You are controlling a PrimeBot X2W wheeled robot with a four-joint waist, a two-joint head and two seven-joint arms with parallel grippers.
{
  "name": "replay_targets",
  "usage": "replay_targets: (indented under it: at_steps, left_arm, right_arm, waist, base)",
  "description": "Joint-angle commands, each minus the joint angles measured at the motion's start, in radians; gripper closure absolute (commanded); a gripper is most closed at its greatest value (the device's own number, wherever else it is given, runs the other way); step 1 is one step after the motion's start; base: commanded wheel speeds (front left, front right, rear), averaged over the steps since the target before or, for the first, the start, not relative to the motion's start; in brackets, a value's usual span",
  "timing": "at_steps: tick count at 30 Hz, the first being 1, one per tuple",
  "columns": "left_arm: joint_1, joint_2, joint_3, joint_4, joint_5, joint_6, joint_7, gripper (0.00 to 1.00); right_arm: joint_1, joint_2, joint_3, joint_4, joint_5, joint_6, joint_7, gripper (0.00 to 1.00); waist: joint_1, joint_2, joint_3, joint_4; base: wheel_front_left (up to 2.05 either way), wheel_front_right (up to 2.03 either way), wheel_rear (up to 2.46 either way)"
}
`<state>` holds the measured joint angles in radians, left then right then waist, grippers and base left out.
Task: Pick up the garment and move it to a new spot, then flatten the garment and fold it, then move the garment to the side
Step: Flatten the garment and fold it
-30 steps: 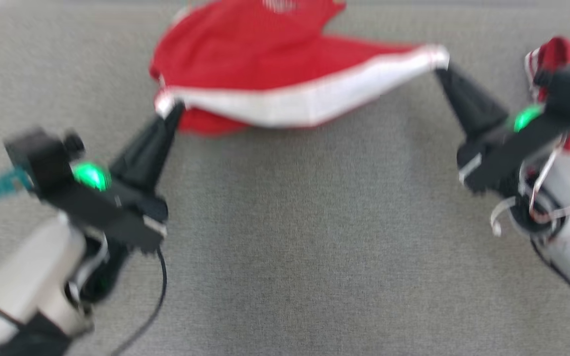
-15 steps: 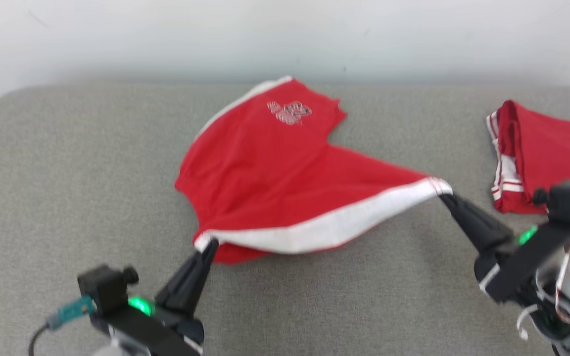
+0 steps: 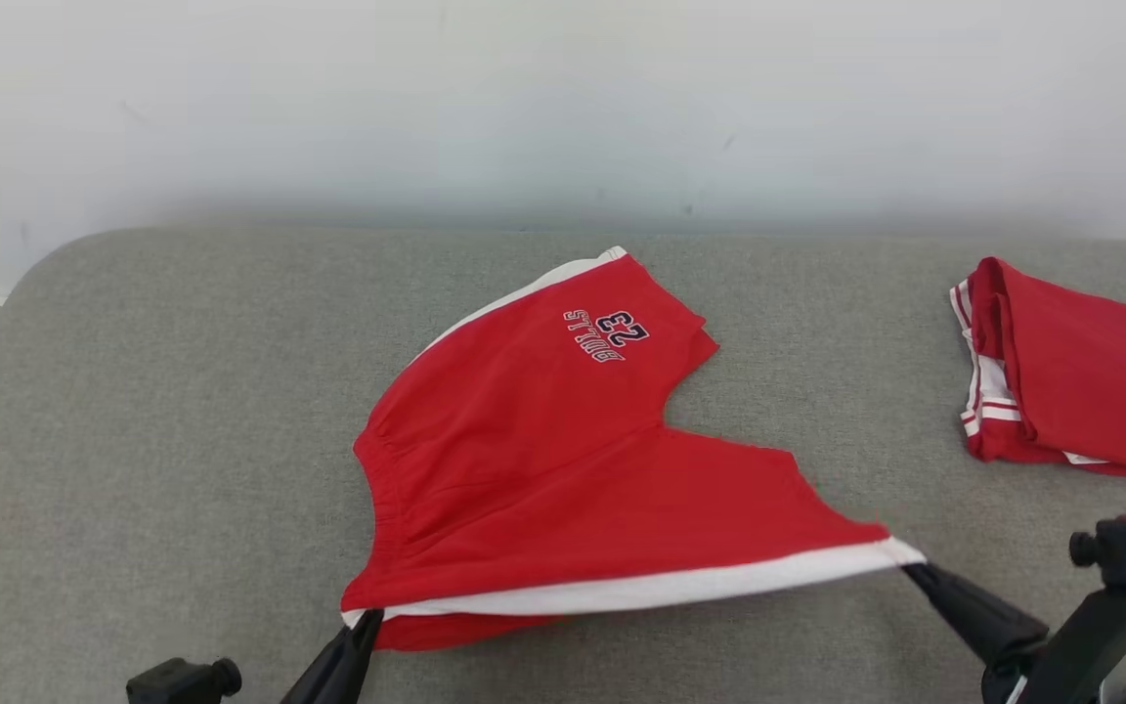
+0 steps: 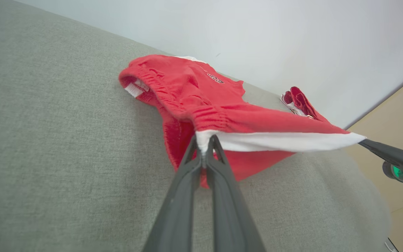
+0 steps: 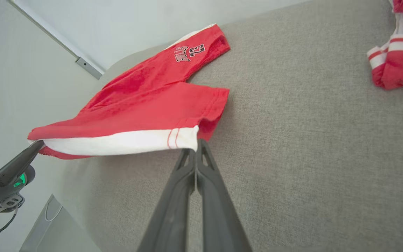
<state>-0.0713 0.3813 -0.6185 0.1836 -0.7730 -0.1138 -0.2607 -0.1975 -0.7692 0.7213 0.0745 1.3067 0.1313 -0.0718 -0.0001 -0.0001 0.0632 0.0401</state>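
Observation:
The garment (image 3: 563, 460) is a pair of red shorts with a white side stripe and dark lettering, lying partly lifted on the grey padded surface (image 3: 182, 391). My left gripper (image 3: 368, 618) is shut on the white stripe's waistband corner (image 4: 203, 138). My right gripper (image 3: 907, 569) is shut on the stripe's hem corner (image 5: 187, 138). The white stripe hangs taut between the two grippers, raised off the surface, while the far leg rests on the padding. In the left wrist view the right gripper (image 4: 360, 141) shows at the stripe's far end.
A second red garment (image 3: 1071, 381), folded, with white trim, lies at the right of the surface. A pale wall runs along the far edge. The surface's rounded left corner (image 3: 25, 284) drops to the floor.
The head camera has tilted up, bringing the wall and far edge into view. The stripe is stretched flatter and wider between the grippers. Both grips remain the same.

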Motion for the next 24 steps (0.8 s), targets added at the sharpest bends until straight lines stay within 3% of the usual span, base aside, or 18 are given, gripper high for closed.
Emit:
replay_targets:
  at_steps: [1,12,24]
  left_arm:
    - [0.013,0.006,0.011,0.004,0.006,0.002,-0.006,1.0]
    - [0.005,-0.019,-0.004,0.038,0.066,0.0,-0.006,1.0]
    - [-0.119,-0.043,0.054,-0.032,0.096,-0.014,-0.006,1.0]
  right_arm:
    - [0.015,-0.001,-0.01,0.007,-0.005,-0.001,0.008,1.0]
    - [0.024,0.028,-0.1,-0.014,-0.049,-0.002,0.021,1.0]
    - [-0.161,0.059,-0.18,0.024,-0.123,-0.002,0.078,1.0]
  waist:
    - [0.0001,0.0001,0.001,0.004]
    - [0.0001,0.0001,0.005,0.02]
    - [0.0001,0.0001,0.047,0.07]
  base:
    - [0.0,0.0,0.0]
    - [0.0,0.0,0.0]
    - [0.0,0.0,0.0]
